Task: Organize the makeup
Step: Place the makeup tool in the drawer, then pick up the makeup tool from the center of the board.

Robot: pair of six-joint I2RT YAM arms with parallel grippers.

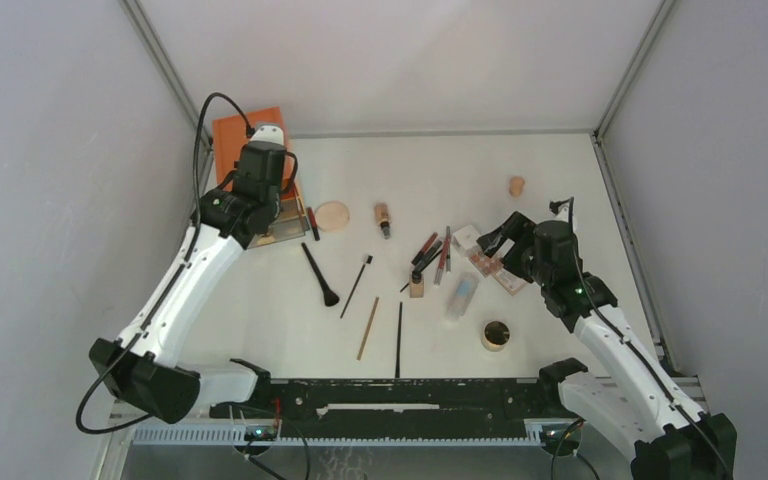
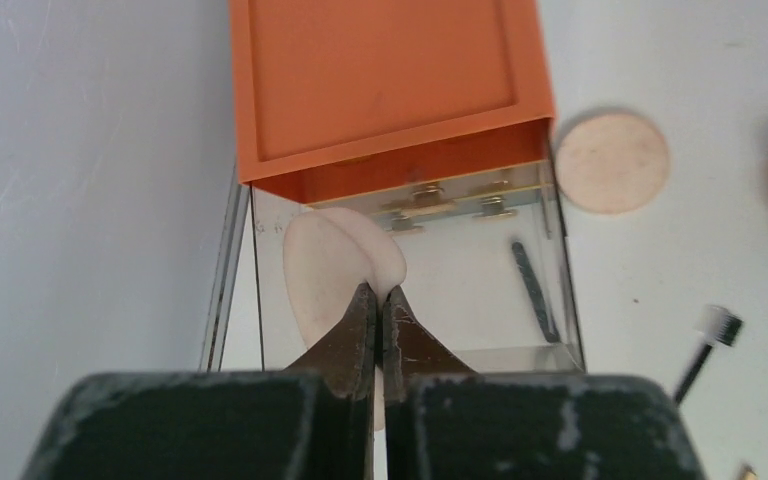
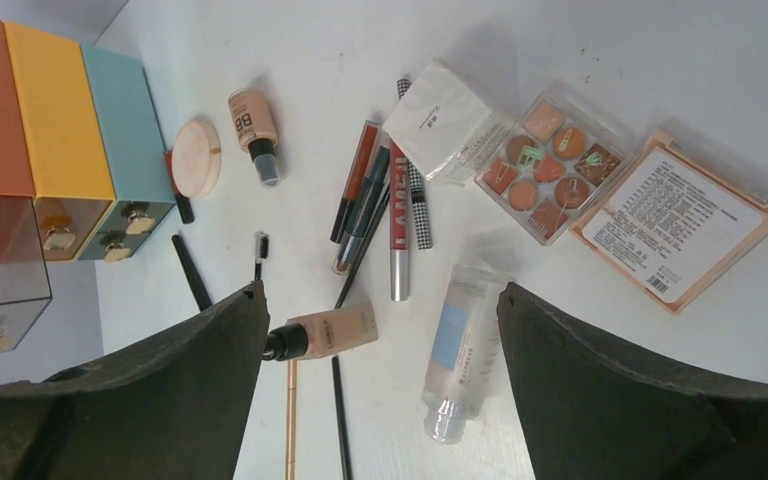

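White table (image 1: 560,170), grey walls (image 1: 40,200). The orange box's (image 2: 380,70) clear drawer (image 2: 563,262), pulled out, holds a dark pencil (image 2: 535,290) under the pink puff pinched in the closed left gripper (image 2: 380,295). Other makeup (image 1: 425,262) lies scattered mid-table beneath the right gripper (image 3: 380,290), jaws spread wide.

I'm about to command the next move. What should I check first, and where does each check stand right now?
1. Left gripper shut: ok.
2. Pink pad really pinched rather than just lying in the drawer: ok.
3. Clear drawer of the orange box pulled open: ok.
4. Right gripper open and empty: ok.
5. Clear tube between its fingers in the wrist view: ok.
6. All makeup stowed: not ok; palette and red pencil lie loose.
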